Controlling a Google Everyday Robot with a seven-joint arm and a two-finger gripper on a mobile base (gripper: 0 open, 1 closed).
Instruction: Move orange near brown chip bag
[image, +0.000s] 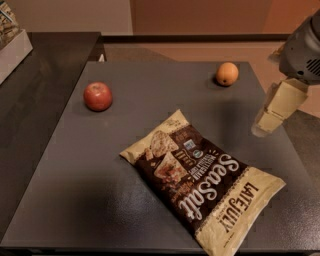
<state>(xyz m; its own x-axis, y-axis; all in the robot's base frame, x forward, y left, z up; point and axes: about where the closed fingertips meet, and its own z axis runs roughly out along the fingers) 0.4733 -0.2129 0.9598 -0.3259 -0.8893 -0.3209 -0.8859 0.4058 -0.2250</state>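
Matte table (95, 195): round orange (227, 73), flat brown chip bag (205, 185) apart; tool (270, 117) right, state unclear.

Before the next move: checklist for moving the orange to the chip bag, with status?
1. orange in view, unobstructed, far right of table: ok.
2. brown chip bag lying flat, front centre: ok.
3. Free spot on the table between orange and bag: ok.
4. gripper above the orange: not ok; it hangs at the right edge, nearer the camera than the fruit.
5. red apple away from the path: ok, far left.
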